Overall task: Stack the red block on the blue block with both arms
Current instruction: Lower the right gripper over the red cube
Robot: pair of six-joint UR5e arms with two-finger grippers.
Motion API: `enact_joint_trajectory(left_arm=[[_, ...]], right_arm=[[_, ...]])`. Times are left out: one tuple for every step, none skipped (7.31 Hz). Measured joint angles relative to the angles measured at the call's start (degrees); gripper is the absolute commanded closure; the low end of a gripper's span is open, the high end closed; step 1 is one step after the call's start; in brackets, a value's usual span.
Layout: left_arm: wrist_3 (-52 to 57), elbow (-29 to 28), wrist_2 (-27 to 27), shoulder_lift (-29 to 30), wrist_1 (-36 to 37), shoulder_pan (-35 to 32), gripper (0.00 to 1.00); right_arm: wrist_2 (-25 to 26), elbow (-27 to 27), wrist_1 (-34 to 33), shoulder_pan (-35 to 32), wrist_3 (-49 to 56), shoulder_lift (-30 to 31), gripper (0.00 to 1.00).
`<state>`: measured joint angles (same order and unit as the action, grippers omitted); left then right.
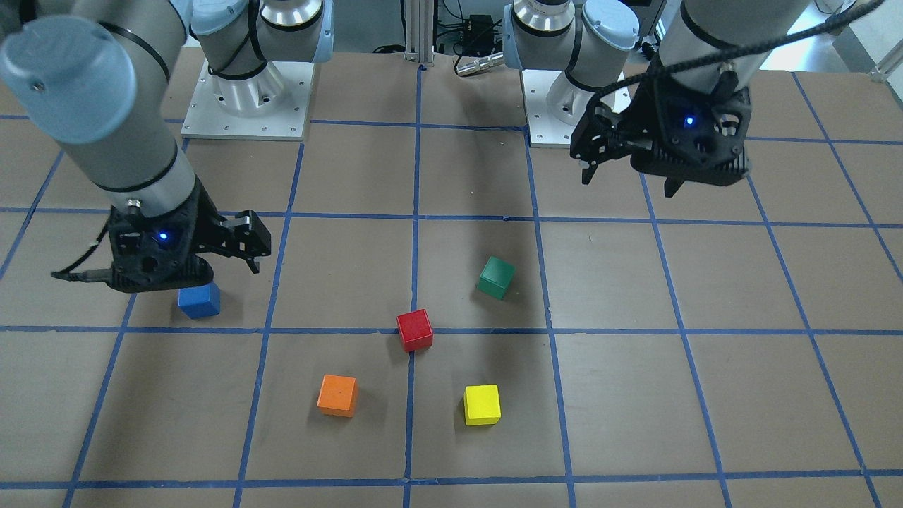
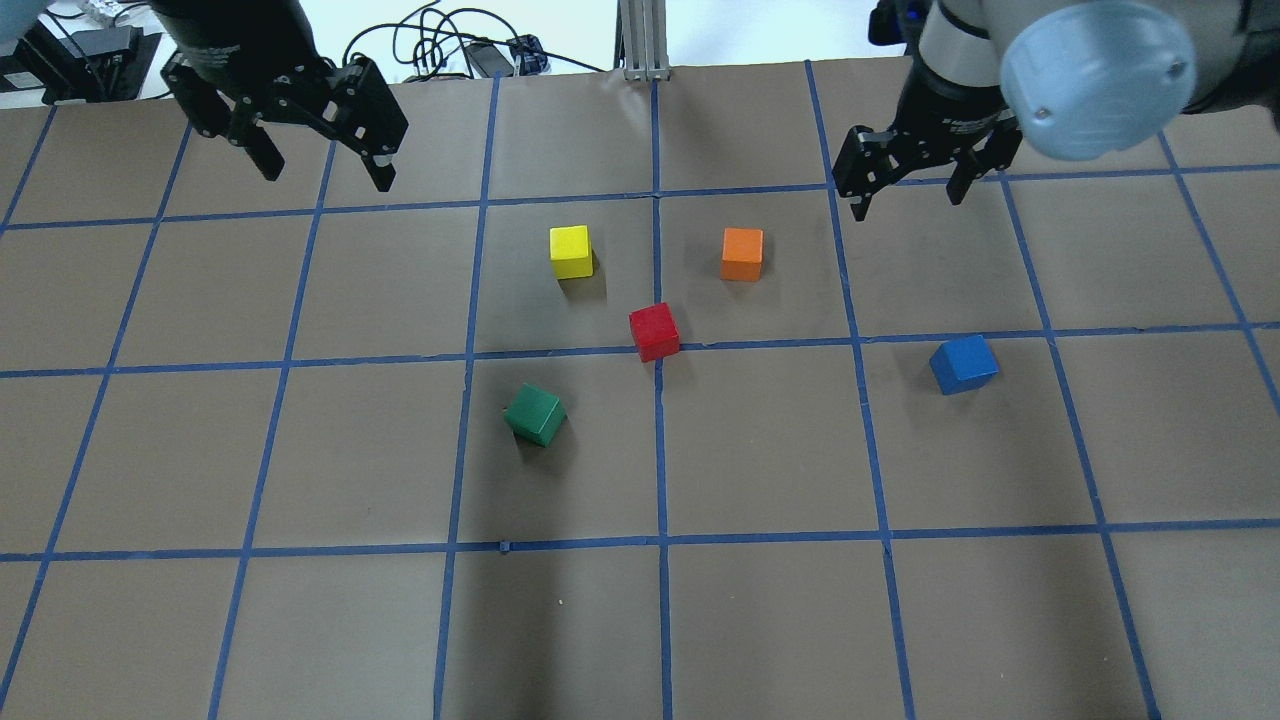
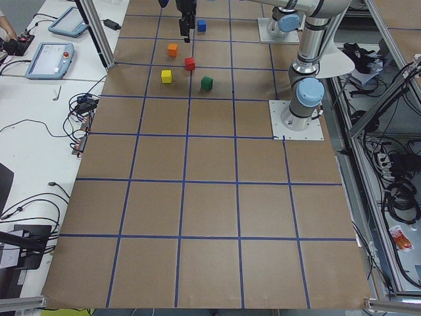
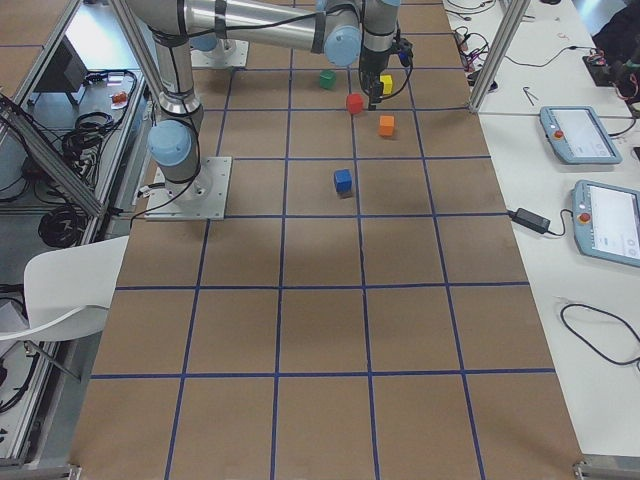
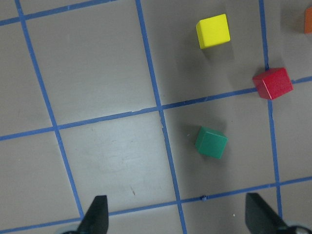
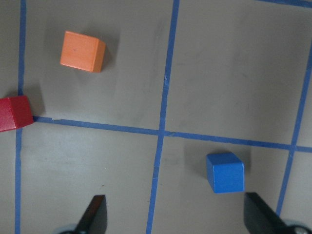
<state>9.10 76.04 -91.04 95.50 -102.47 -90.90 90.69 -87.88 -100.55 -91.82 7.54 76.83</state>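
Note:
The red block (image 2: 654,332) sits on a blue tape line near the table's middle and also shows in the front view (image 1: 414,330). The blue block (image 2: 963,364) lies apart from it on the robot's right side. My left gripper (image 2: 325,175) is open and empty, raised above the far left of the table; its wrist view shows the red block (image 5: 273,83) at the right. My right gripper (image 2: 907,200) is open and empty, raised beyond the blue block, which sits between its fingers in the right wrist view (image 6: 224,172).
A green block (image 2: 535,414), a yellow block (image 2: 571,251) and an orange block (image 2: 742,254) stand around the red block, none touching it. The brown table (image 2: 760,620) is marked in squares by blue tape. Both arm bases stand at the robot's edge.

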Motion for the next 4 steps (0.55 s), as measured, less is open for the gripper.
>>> enact_joint_trajectory(left_arm=[[0.09,4.47,-0.05,-2.93,2.09,-0.08,0.00],[0.26,8.31,-0.16,-5.10,6.55,-0.09,0.00],[0.33,10.60,-0.33,-6.08,10.58,0.10,0.00],[0.41,11.48,-0.40,-6.30,13.16,0.49,0.00]], right_arm=[[-0.46,-0.06,-0.69,-1.84,-0.03,-1.71,0.00],[-1.26,-0.11,-0.98,-3.54,-0.02,-3.05,0.00],[-1.93,-0.10,-1.82,-5.38,-0.03,-4.21,0.00],[-2.23,-0.14,-3.48,-7.23,-0.02,-5.54,0.00]])
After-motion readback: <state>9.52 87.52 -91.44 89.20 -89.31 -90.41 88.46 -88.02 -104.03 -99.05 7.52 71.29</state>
